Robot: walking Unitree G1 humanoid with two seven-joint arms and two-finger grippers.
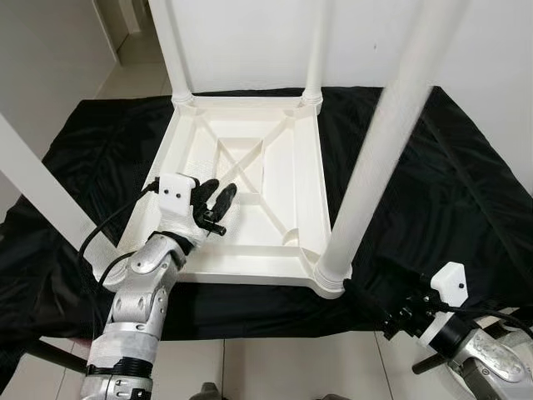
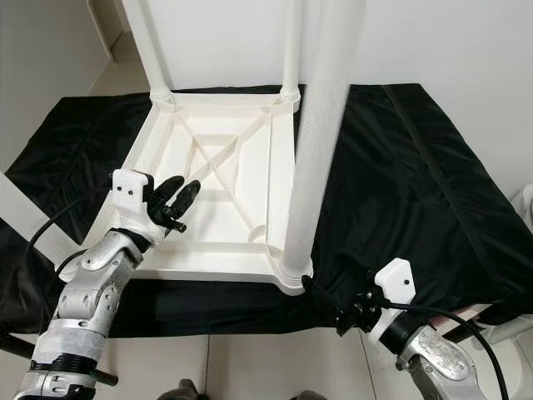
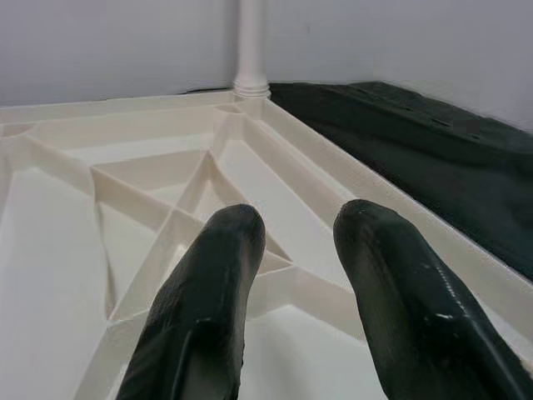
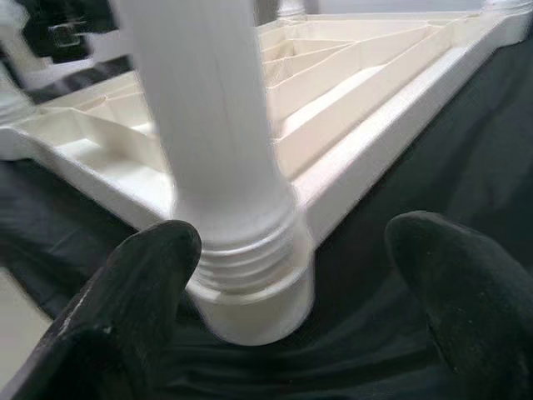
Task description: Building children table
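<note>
**Upturned table on black cloth, both grippers open at its near edge**

The white plastic table top [image 1: 250, 192] lies upside down on a black cloth [image 1: 450, 183] spread over a work table, its ribbed underside facing up. Legs stand in all four corner sockets: two at the far corners and two at the near corners. The left gripper [image 1: 215, 206] hovers over the near-left part of the underside, fingers [image 3: 208, 308] parted and holding nothing. The right gripper [image 2: 326, 304] sits low on the cloth just beside the near-right leg's threaded base [image 4: 250, 258], its fingers spread wide on either side of the socket; they seem apart from it, though the close view leaves contact uncertain
</note>
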